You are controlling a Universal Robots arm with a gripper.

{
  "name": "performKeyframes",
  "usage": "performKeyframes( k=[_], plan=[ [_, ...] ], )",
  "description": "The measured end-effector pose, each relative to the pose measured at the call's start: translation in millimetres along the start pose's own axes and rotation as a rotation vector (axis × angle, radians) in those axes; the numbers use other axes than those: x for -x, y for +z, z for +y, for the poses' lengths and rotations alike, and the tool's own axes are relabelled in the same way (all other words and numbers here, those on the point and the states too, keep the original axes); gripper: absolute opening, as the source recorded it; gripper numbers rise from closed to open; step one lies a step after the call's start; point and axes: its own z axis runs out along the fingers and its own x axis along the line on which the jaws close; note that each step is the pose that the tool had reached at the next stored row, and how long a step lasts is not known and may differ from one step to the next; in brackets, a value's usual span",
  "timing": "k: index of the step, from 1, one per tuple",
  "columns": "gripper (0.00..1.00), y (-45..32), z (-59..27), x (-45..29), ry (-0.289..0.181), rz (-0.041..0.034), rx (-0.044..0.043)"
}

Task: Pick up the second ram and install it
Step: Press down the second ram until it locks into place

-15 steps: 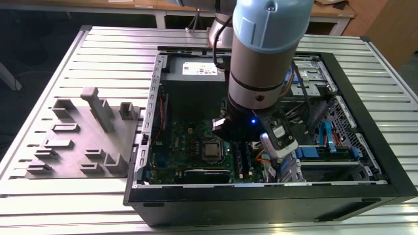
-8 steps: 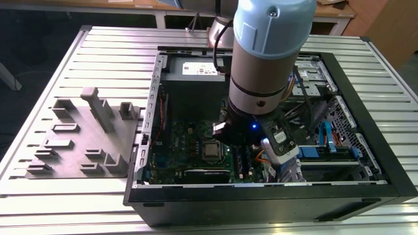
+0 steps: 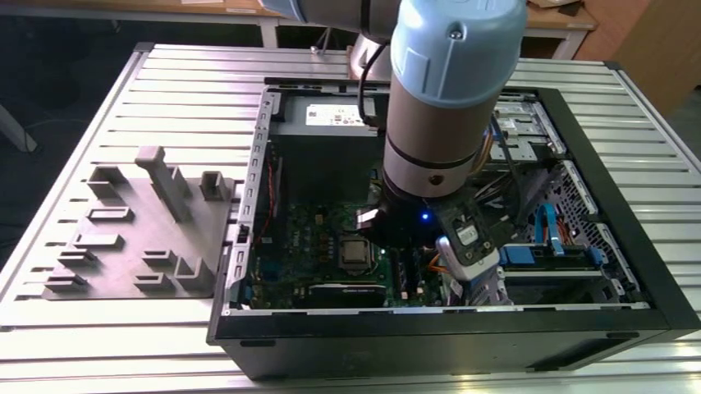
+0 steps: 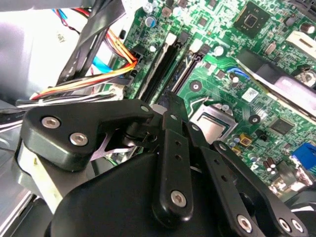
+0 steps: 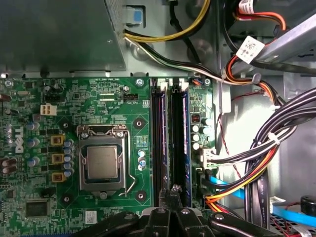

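Note:
My gripper point(image 5: 174, 190) is low inside the open computer case point(image 3: 438, 324), over the green motherboard point(image 5: 118, 103). Its black fingers point(image 4: 174, 106) are shut tip to tip, and nothing shows between them. They hover at one end of two long dark memory slots that run side by side next to the CPU socket point(image 5: 101, 163). A slim dark stick that seems to be the second ram point(image 5: 178, 133) sits in the slot farther from the socket, directly beneath the fingertips. The other slot point(image 5: 159, 133) also looks dark and filled. I cannot tell whether the fingers touch the stick.
Bundles of black, orange, yellow and blue cables point(image 5: 261, 163) crowd the side of the slots away from the socket. A metal power supply box point(image 5: 59, 34) sits beyond the board. On the exterior view's left, a grey tray point(image 3: 121, 246) with upright posts rests on the slatted table.

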Motion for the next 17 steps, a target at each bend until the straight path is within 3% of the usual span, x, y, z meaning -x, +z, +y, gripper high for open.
performKeyframes(
  k=[17],
  plan=[
    [0.07,11.1,-0.6,-0.2,0.002,0.0001,-0.0003]
  ],
)
